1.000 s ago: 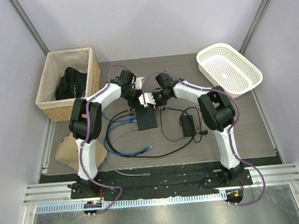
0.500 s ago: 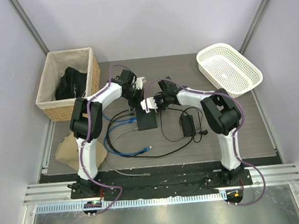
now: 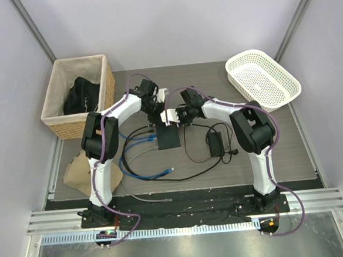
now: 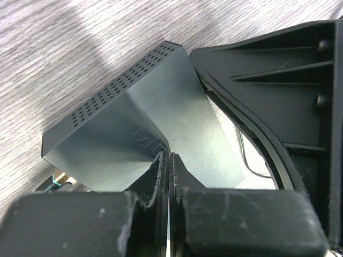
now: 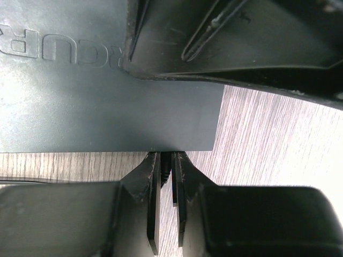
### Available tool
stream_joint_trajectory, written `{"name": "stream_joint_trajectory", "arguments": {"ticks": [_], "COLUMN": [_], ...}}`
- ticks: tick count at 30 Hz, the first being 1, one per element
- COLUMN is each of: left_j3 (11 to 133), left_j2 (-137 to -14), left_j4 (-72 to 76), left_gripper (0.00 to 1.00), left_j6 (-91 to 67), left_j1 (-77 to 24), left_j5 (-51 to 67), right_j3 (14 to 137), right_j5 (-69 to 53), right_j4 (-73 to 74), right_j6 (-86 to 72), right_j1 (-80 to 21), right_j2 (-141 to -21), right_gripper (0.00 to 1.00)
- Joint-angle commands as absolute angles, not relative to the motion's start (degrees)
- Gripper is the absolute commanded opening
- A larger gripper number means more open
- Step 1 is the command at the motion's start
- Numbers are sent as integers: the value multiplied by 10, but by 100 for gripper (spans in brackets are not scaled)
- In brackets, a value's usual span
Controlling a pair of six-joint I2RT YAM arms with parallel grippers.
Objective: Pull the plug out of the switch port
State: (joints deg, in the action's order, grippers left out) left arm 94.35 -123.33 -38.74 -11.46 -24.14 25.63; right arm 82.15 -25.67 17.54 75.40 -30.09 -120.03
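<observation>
The flat black switch (image 3: pixel 169 140) lies mid-table, with blue cables (image 3: pixel 135 138) running to its left side. My left gripper (image 3: pixel 159 119) is shut and empty, its tips (image 4: pixel 170 156) resting on the switch's top face (image 4: pixel 134 128). My right gripper (image 3: pixel 173 121) is at the switch's right edge, near a corner. It is shut on a small black plug (image 5: pixel 166 162) that sits against that edge. The port itself is hidden behind the plug and the fingers (image 5: pixel 154 176). The two grippers are close together.
A wicker basket (image 3: pixel 57 113) with dark cloth stands at the back left, and a white plastic basket (image 3: pixel 263 78) at the back right. A black power brick (image 3: pixel 215 142) with thin cords lies right of the switch. Loose blue and grey cables (image 3: pixel 140 173) and a tan bag (image 3: pixel 79 170) lie front left.
The right gripper has shifted slightly left and nearer, closing in on the switch's right edge. The left gripper has barely moved. The switch has stayed in place.
</observation>
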Motion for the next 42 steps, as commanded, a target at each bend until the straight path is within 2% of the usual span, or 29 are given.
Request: {"name": "stream_joint_trajectory", "arguments": {"ticks": [1, 19, 36, 42], "left_j3": [895, 892, 899, 897], "left_j2": [-1318, -1317, -1320, -1318], "left_j4": [-429, -428, -435, -435], "left_gripper": [0, 0, 0, 0], "left_j6": [-78, -76, -75, -71], "left_j1": [-246, -247, -251, -255], "left_j5": [124, 123, 113, 107], "right_j3": [813, 812, 739, 737], "right_j5": [-192, -171, -152, -167], "right_j4": [272, 297, 305, 296], "right_j6": [723, 751, 794, 768], "right_j1": [-283, -267, -164, -178], "right_j2": [-1229, -1228, -1185, -1185], "right_gripper": [2, 1, 1, 1]}}
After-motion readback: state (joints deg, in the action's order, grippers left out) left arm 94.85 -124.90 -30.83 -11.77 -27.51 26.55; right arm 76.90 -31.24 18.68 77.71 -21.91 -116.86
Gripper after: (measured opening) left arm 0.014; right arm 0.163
